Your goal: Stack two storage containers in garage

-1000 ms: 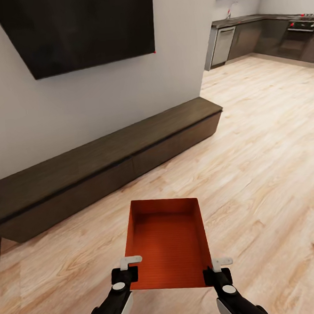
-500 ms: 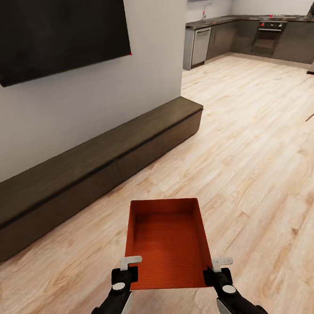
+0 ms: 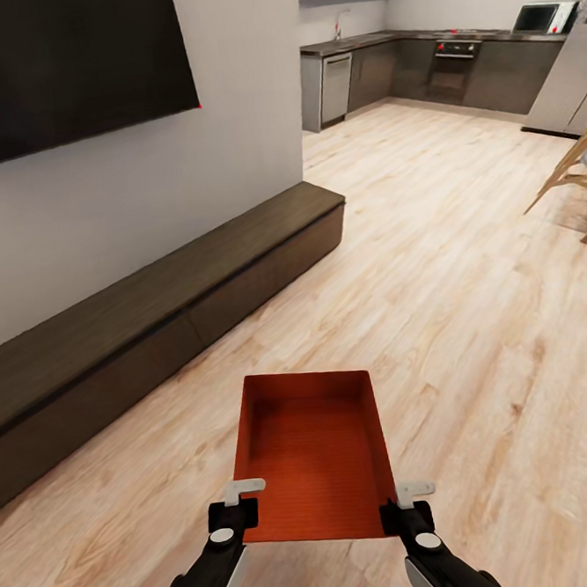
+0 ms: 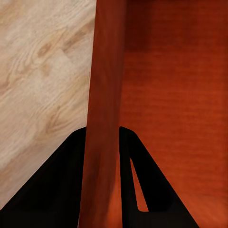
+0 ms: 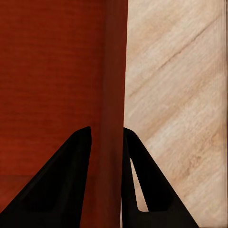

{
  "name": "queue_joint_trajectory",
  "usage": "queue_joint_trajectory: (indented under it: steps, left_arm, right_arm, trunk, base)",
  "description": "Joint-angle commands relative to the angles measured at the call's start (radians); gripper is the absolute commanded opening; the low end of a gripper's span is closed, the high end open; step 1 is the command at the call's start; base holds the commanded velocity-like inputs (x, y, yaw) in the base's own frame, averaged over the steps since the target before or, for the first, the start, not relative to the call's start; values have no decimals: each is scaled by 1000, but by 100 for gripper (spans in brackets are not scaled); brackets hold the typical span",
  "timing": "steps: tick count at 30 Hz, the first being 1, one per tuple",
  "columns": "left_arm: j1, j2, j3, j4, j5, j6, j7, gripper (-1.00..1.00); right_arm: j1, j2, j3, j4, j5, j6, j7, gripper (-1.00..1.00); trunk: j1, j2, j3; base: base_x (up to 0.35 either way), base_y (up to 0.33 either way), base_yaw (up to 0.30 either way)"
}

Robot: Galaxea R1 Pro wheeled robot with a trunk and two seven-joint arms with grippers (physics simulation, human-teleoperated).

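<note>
One orange-red storage container (image 3: pixel 311 455) is held level above the light wood-plank floor (image 3: pixel 470 297) of the living room, low in the head view. My left gripper (image 3: pixel 242 502) is shut on its near left wall, and my right gripper (image 3: pixel 405 502) is shut on its near right wall. The left wrist view shows the left gripper (image 4: pixel 103 130) with its dark fingers either side of the thin wall of the container (image 4: pixel 175 95). The right wrist view shows the right gripper (image 5: pixel 108 129) pinching the container (image 5: pixel 52 85) the same way. The bin is empty, and its ribbed bottom shows.
A long low dark-wood bench (image 3: pixel 154 313) runs along the white wall at left, under a black TV (image 3: pixel 64 64). Dark kitchen cabinets (image 3: pixel 417 72) stand far ahead. Wooden chair legs (image 3: pixel 575 174) show at the right edge. Open plank floor stretches ahead and to the right.
The whole view has swung to the right: bench and TV slid left, and more of the kitchen and the chair legs came in. The container stays the same in both grippers.
</note>
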Motion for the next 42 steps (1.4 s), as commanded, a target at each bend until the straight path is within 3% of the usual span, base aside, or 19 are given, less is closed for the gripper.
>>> queue_joint_trajectory:
  steps: [1,42]
  left_arm:
    - [0,1,32,0,-8,4,11,-100]
    - [0,1,32,0,-9,3,11,-100]
  right_arm:
    - [-2,-30,8,-5,6,1,3,-100]
    - [-2,-30,8,-7,6,1,3,-100]
  trunk:
    - [0,0,-1]
    - [0,0,-1]
  base:
    - [0,0,-235]
    - [0,0,-236]
